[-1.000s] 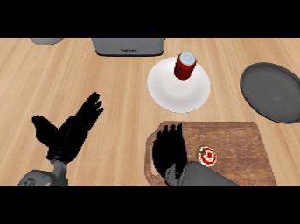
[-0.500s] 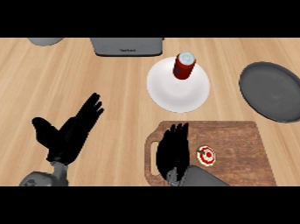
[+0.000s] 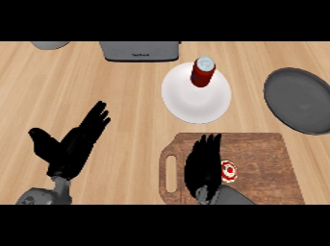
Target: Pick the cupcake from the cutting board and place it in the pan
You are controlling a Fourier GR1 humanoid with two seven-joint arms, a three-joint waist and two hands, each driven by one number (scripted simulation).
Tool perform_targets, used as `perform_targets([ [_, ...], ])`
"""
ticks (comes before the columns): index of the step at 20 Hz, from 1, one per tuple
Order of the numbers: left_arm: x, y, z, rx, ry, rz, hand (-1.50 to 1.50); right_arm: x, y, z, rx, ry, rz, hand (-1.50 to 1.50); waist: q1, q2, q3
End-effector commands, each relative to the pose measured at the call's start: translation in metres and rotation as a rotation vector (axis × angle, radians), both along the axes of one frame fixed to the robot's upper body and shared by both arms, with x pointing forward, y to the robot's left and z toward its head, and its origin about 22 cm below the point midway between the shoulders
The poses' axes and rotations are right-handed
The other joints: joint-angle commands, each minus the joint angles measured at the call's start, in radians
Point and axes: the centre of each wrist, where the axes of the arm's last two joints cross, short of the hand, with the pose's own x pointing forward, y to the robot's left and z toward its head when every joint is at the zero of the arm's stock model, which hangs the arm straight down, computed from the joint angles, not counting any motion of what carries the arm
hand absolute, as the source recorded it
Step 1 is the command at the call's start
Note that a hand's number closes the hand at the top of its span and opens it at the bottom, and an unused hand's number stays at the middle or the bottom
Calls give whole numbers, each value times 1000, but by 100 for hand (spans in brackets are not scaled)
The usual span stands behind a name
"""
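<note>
Left hand nearly as before, right hand [image 3: 203, 163] moved right, beside cupcake [image 3: 228, 171].

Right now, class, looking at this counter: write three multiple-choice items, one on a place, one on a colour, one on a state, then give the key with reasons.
1. Where is the cupcake?
A. on the cutting board
B. in the pan
C. on the plate

2. What colour is the bottle on the plate?
A. green
B. red
C. yellow

3. What does the right hand hold?
A. the bottle
B. the cupcake
C. nothing

Key: 1 A, it sits on the wood beside the hand; 2 B, its body is red; 3 C, the fingers are straight beside the cupcake.
</note>
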Motion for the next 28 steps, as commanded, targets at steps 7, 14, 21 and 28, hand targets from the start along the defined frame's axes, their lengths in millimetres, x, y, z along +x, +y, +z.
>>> perform_targets([
  [7, -4, -10, 1, -15, -8, -32, 0, 12, -26, -10, -68, -72, -5, 150, 9, 3, 1],
  [14, -5, -10, 2, -9, 14, -12, 0, 17, -16, -7, -142, -97, 137, 150, 10, 3, 1],
  [21, 2, 8, 6, -15, -3, 35, 0, -10, -55, 14, 376, -176, 126, 150, -35, -5, 4],
  [28, -14, 3, -2, -18, 17, 42, 0, -37, -111, 48, 775, -503, 142, 150, -53, -14, 5],
])
